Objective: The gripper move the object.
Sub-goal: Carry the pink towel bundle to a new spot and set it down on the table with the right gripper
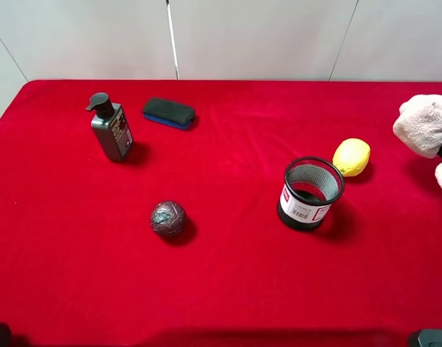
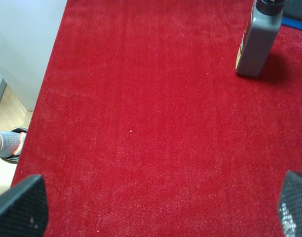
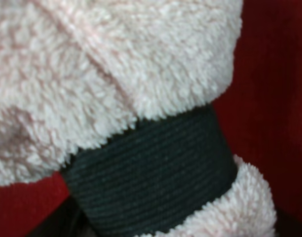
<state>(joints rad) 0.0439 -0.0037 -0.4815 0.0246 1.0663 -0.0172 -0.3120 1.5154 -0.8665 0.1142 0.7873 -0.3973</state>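
Observation:
The object (image 1: 423, 124), a pale pink fluffy towel, shows at the far right edge of the exterior high view, partly cut off. It fills the right wrist view, where its black band (image 3: 151, 173) crosses between two fluffy lobes (image 3: 106, 74). My right gripper is shut on the object, its fingers hidden behind the fluff. My left gripper (image 2: 163, 212) hangs open over bare red cloth at the left of the table, with only its two dark fingertips (image 2: 20, 207) in the corners of the left wrist view.
On the red tablecloth (image 1: 228, 289) stand a grey pump bottle (image 1: 113, 130), a dark eraser block (image 1: 168, 113), a dark ball (image 1: 168, 218), a black mesh cup (image 1: 311, 194) and a yellow lemon (image 1: 351, 157) beside the cup. The table's left edge (image 2: 50, 84) shows beside the left gripper.

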